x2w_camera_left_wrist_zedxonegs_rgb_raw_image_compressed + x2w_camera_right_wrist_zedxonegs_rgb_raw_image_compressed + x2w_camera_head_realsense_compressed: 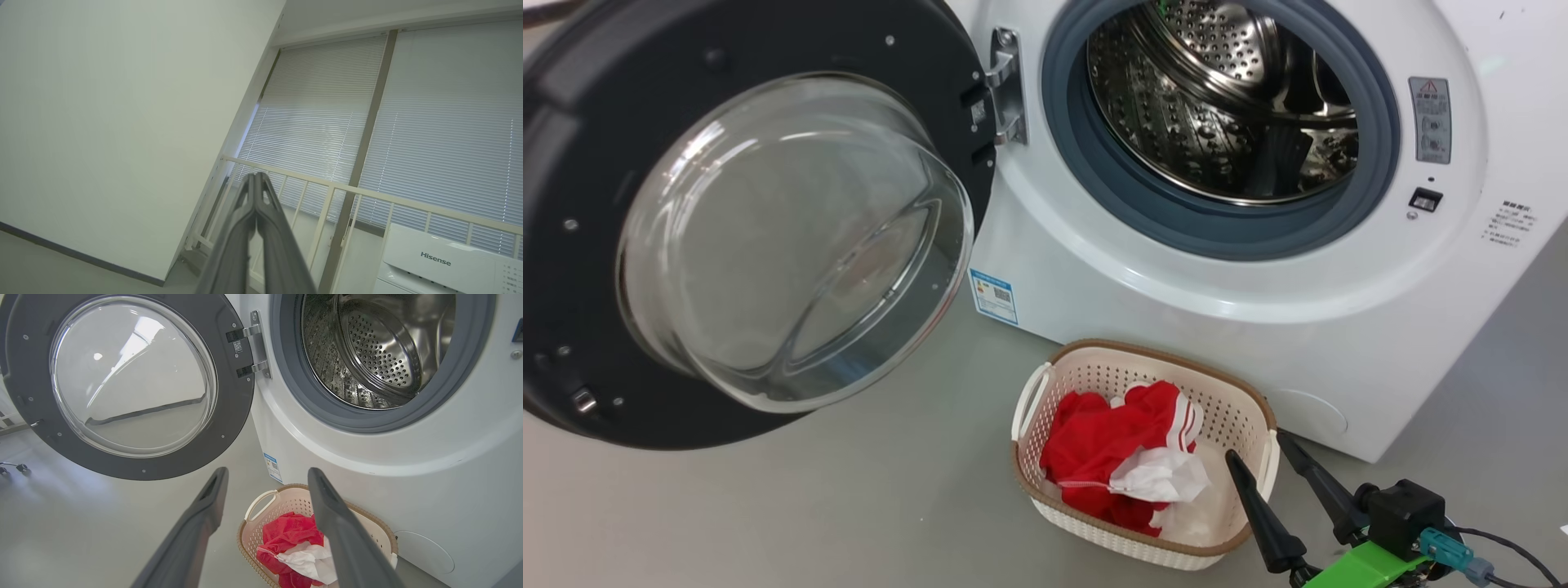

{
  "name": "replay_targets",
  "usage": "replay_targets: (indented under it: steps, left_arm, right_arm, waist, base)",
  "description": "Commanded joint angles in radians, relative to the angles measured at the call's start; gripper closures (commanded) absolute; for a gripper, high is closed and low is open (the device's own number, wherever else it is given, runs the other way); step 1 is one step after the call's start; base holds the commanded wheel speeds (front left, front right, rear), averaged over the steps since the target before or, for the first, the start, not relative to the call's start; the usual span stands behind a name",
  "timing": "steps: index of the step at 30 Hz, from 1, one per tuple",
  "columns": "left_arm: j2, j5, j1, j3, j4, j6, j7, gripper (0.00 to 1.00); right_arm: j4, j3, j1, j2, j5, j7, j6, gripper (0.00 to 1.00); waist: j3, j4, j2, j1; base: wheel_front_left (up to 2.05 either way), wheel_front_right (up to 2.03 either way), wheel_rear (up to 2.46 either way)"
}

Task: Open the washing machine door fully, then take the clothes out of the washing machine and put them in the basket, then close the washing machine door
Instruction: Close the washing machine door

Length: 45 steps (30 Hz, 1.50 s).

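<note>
Head view, red-and-white clothes [1111, 445] heaped in basket [1160, 353], right claw [1257, 443] wide, left claw [257, 176] closed.

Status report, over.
Left gripper shut, empty; right gripper open near cream perforated basket. Red-and-white clothes in basket; steel drum looks empty. Black-rimmed round glass door wide open, nothing seen blocking.

The right gripper [1257, 444] reaches in from the lower right, long fingers spread wide, empty. The left gripper [257, 177] has its fingers pressed together, gripping nothing.
</note>
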<state>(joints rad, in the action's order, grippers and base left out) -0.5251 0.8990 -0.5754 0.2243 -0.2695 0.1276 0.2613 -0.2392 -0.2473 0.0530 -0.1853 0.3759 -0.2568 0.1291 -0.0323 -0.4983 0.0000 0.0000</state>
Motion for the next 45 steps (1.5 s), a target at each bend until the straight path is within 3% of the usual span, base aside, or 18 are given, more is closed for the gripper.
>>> replay_targets:
  steps: [1, 8, 13, 21, 35, 45]
  left_arm:
    - [-0.091, 0.032, -0.055, 0.022, -0.032, 0.003, 0.000, 1.00]
    - [-0.198, 0.284, -0.204, -0.024, -0.359, 0.003, -0.112, 1.00]
    - [-0.258, 0.357, -0.261, -0.093, -0.507, 0.003, -0.256, 1.00]
    - [-0.283, 0.442, -0.294, -0.182, -0.690, 0.003, -0.580, 1.00]
    - [-0.280, 0.527, -0.287, -0.243, -0.674, 0.003, -0.850, 1.00]
    - [-0.290, 0.616, -0.199, -0.271, -0.534, 0.003, -1.047, 1.00]
  right_arm:
    - [0.026, -0.023, 0.007, 0.001, -0.012, -0.005, 0.002, 0.00]
    - [0.017, -0.040, 0.042, -0.005, -0.028, -0.005, 0.002, 0.00]
    - [0.009, -0.054, 0.069, -0.005, -0.037, -0.005, 0.002, 0.00]
    - [-0.002, -0.072, 0.093, -0.006, -0.041, -0.005, 0.002, 0.00]
    - [-0.012, -0.079, 0.108, -0.009, -0.043, -0.005, 0.002, 0.00]
    - [-0.013, -0.082, 0.101, -0.011, -0.035, -0.005, 0.002, 0.00]
  waist:
    - [-0.020, 0.016, 0.0000, 0.0000]
    - [-0.079, 0.053, 0.0000, 0.0000]
    - [-0.115, 0.076, 0.0000, 0.0000]
    - [-0.144, 0.096, 0.0000, 0.0000]
    - [-0.155, 0.090, 0.0000, 0.0000]
    - [-0.122, 0.086, 0.0000, 0.0000]
  base:
    - [0.00, 0.00, 0.00]
    - [0.00, 0.00, 0.00]
    - [0.00, 0.00, 0.00]
    - [0.00, 0.00, 0.00]
    - [0.00, 0.00, 0.00]
    - [0.00, 0.00, 0.00]
